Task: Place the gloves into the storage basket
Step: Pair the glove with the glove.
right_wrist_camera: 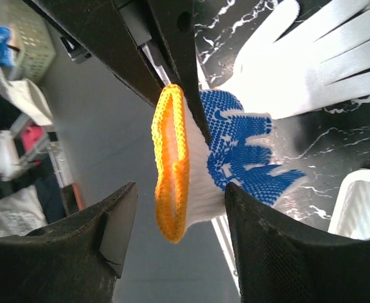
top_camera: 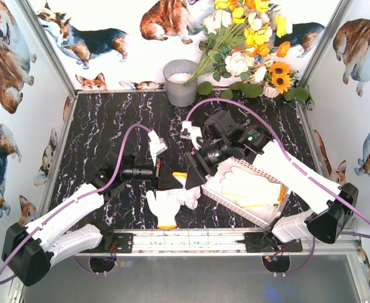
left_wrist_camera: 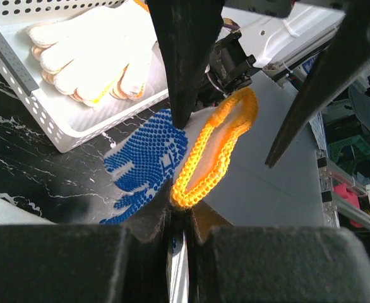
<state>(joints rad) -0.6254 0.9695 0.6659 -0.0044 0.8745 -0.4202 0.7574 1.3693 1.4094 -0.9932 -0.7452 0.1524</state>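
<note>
The left gripper point(left_wrist_camera: 180, 218) pinches the blue-dotted glove point(left_wrist_camera: 150, 158) by its cuff, the right gripper point(right_wrist_camera: 180, 189) spread astride it; the right should back clear before the left swings to the storage basket point(left_wrist_camera: 52, 123) just to the right.

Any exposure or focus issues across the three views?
Top view: even light, but the white knit gloves wash out against the white slotted plastic basket. Left wrist view: blue-dotted glove with orange cuff is sharp; the left gripper, close to the lens, is dark and soft. Right wrist view: plain white glove nearly blown out, background at left blurred.
</note>
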